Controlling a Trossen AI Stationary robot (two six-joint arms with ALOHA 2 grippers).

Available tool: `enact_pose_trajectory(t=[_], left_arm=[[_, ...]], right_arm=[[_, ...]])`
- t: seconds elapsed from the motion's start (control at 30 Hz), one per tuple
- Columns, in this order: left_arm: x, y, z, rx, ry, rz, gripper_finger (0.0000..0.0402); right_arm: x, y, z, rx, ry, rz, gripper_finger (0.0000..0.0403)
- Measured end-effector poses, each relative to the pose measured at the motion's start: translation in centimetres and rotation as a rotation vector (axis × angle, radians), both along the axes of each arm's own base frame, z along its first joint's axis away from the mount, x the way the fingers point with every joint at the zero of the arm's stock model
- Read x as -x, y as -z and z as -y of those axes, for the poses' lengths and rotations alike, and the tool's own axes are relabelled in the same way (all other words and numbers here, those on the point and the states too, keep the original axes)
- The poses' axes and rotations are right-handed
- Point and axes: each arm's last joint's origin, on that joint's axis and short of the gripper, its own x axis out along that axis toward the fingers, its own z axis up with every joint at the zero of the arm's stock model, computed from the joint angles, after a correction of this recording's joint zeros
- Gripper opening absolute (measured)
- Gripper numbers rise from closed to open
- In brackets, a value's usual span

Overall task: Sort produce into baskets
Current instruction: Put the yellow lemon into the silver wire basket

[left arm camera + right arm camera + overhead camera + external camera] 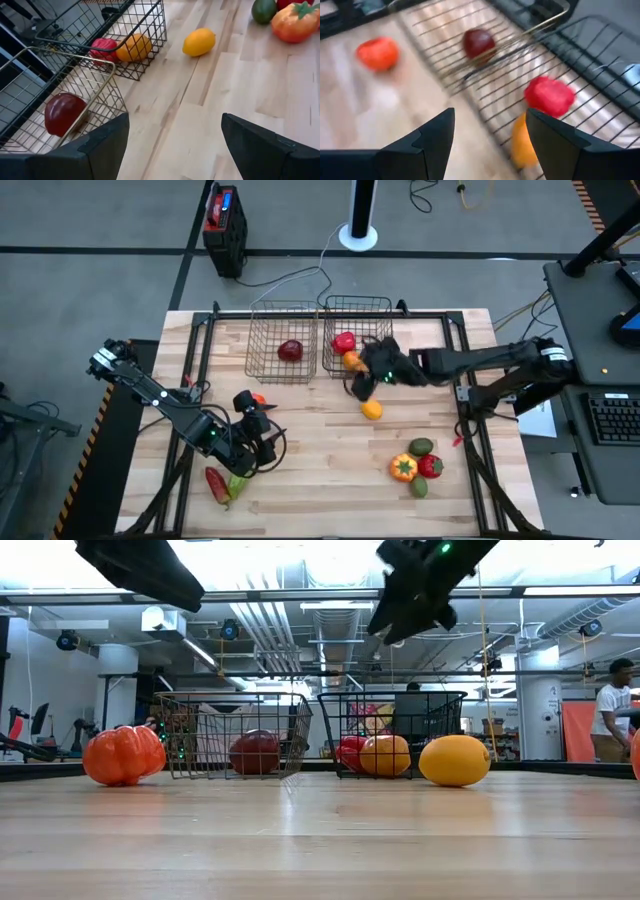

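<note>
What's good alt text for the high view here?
Overhead of a wooden table: the right gripper hangs open over the right basket, which holds a red pepper and an orange piece; the left basket holds one dark red piece. The left gripper hovers open near front-left.

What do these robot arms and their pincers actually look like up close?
Both arms are dark, slim and jointed, with thin cables along them. The left arm has a pale patch at its base end; the right arm too. The left gripper and right gripper each end in two broad, flat black fingers.
</note>
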Motion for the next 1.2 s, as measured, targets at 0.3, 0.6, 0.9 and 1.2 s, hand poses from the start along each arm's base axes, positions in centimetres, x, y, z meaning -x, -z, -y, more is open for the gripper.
enact_pose_trajectory(t=[0.3,0.6,0.9,1.2], left_arm=[[0.0,0.0,0.0,0.000,0.000,0.001,0.0298],[0.0,0.0,0.0,-0.008,-0.001,0.004,0.0298],[-0.1,0.0,0.0,-0.020,0.010,0.000,0.0298],[0.0,0.1,0.0,-0.024,0.011,-0.001,0.0298]], right_arm=[[1.8,1.5,-5.4,-0.179,-0.029,-0.144,0.0242],[3.5,3.3,-7.2,-0.329,0.039,-0.336,0.0281],[3.0,6.2,-7.3,-0.346,0.082,-0.411,0.0324],[1.6,9.1,-7.2,-0.303,0.133,-0.485,0.0329]])
